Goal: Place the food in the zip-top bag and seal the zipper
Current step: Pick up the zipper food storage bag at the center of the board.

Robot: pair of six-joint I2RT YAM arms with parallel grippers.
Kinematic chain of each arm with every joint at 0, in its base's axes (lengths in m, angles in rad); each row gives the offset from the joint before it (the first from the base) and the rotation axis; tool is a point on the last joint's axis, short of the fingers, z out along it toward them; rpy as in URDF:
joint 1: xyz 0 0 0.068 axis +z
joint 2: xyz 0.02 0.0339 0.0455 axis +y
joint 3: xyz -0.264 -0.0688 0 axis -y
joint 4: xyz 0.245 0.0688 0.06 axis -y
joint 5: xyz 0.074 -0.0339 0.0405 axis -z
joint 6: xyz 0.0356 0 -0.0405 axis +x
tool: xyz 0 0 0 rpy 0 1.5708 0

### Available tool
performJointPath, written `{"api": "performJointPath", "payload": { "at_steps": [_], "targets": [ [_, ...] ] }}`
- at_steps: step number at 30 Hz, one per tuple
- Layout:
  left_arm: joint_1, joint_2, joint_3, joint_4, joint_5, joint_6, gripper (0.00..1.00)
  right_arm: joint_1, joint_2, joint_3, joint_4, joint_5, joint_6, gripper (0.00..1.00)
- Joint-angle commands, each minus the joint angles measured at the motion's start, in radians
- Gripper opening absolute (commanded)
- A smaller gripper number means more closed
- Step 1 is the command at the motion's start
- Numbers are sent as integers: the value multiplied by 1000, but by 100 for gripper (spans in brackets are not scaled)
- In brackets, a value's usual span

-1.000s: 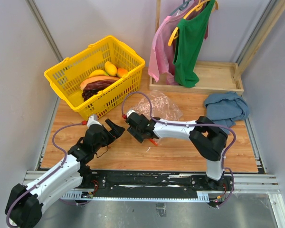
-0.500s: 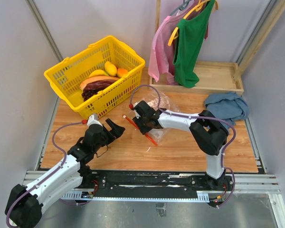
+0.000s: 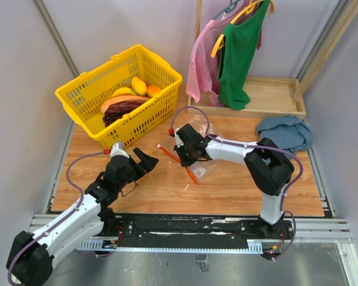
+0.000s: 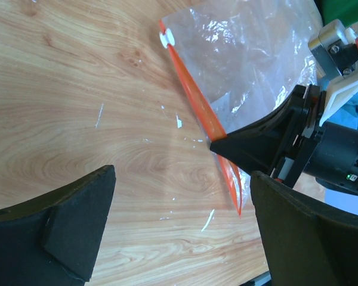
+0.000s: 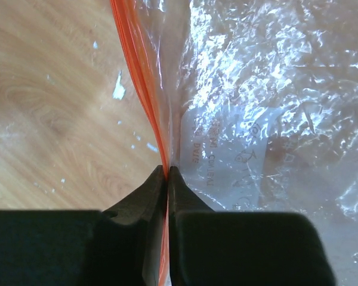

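The clear crinkly zip-top bag lies flat on the wooden table in the top view. Its red-orange zipper runs along the bag's left edge. My right gripper is shut on that strip near its middle; the right wrist view shows the zipper pinched between the closed tips of the right gripper, with the bag to the right. My left gripper stands open just left of the strip, holding nothing. The food sits in the yellow basket: grape bunch, orange-brown piece, yellow piece.
A low wooden tray stands at the back right, with pink and green clothes hanging over it. A crumpled blue cloth lies to the right of the bag. Grey walls close in both sides.
My right gripper turned at the bag's edge and shut on the zipper strip, which now lies in plain sight. The left arm has not moved.
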Motion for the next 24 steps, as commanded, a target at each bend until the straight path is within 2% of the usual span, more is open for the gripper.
{"api": "performJointPath", "payload": {
  "at_steps": [1,5,9,14,18,24],
  "targets": [
    [6,6,-3,70,38,-15,98,-3,-103,-42,-24,-34,39,5],
    [7,43,12,124,77,-32,97,-3,-185,-92,34,-44,112,4],
    [7,94,16,207,137,-38,90,-3,-267,-176,155,-94,207,4],
    [7,127,8,306,202,-51,81,-1,-314,-229,225,-117,267,4],
    [7,151,9,382,234,-60,71,6,-325,-248,263,-151,284,5],
    [7,217,30,413,241,-70,51,10,-342,-279,331,-201,319,5]
  ]
}}
